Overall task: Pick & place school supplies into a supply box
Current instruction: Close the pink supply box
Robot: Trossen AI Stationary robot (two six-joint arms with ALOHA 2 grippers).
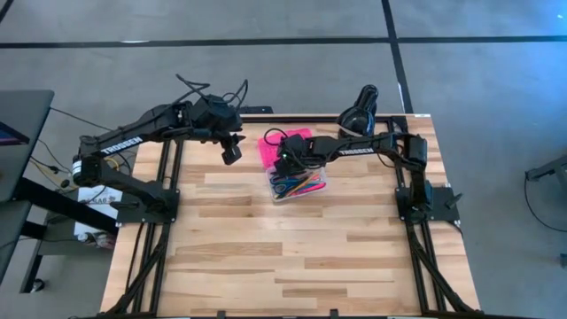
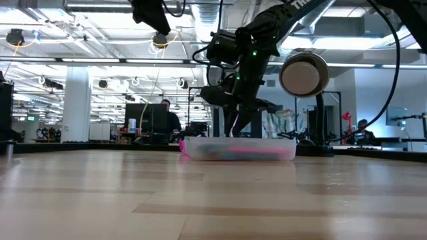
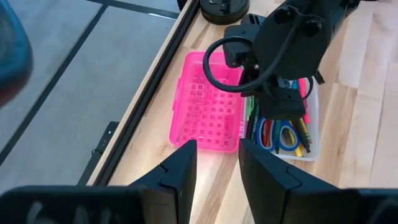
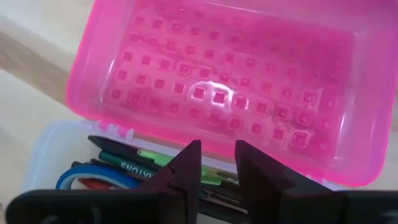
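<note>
The supply box stands open at the table's far middle. Its pink lid (image 1: 282,144) (image 3: 208,109) lies flat on the far side of the clear base (image 1: 306,186) (image 2: 240,149). The school supplies lie in the base: pens and pencils (image 3: 303,127) and blue-handled scissors (image 3: 286,137) (image 4: 84,178). My right gripper (image 1: 285,167) (image 4: 217,169) points steeply down over the base's far edge, by the hinge, open by a narrow gap with nothing between its fingers. My left gripper (image 1: 232,154) (image 3: 217,165) hangs open and empty above the table, left of the box. My right gripper stands with its fingertips (image 4: 186,163) close over the lid's hinged edge (image 4: 155,144). I cannot tell whether they touch it.
A black lamp (image 1: 359,111) (image 2: 303,75) stands at the table's far edge, right of the box. Bare wood (image 1: 292,257) fills the near half of the table. People sit in the room behind (image 2: 167,113).
</note>
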